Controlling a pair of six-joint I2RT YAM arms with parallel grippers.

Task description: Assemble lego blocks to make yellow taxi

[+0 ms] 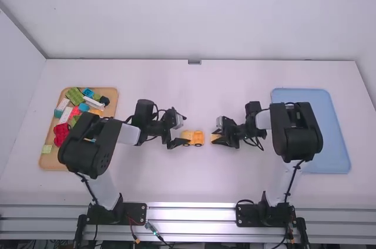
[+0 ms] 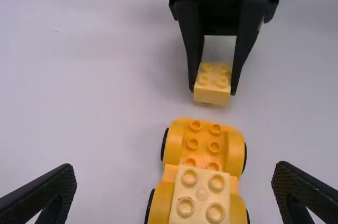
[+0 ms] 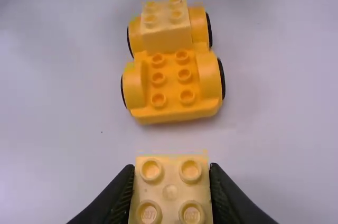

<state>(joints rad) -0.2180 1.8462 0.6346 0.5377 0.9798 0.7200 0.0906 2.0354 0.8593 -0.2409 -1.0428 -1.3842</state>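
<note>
Right now, your right gripper (image 1: pixel 217 136) is closed on a pale yellow block (image 3: pixel 170 189), one finger on either side. Your left gripper (image 1: pixel 187 130) is wide open and empty, near the yellow car base (image 3: pixel 171 81), which lies between both grippers with another pale block (image 2: pixel 199 195) on top.

This looks like a robotics lab: a left robot arm (image 1: pixel 91 146) and a right robot arm (image 1: pixel 298 134) stand at metal rails (image 1: pixel 191 214) along the near edge of a white counter (image 1: pixel 194 181), wires (image 1: pixel 154 229) trailing by their bases, plain white walls (image 1: pixel 200 14) behind.
</note>
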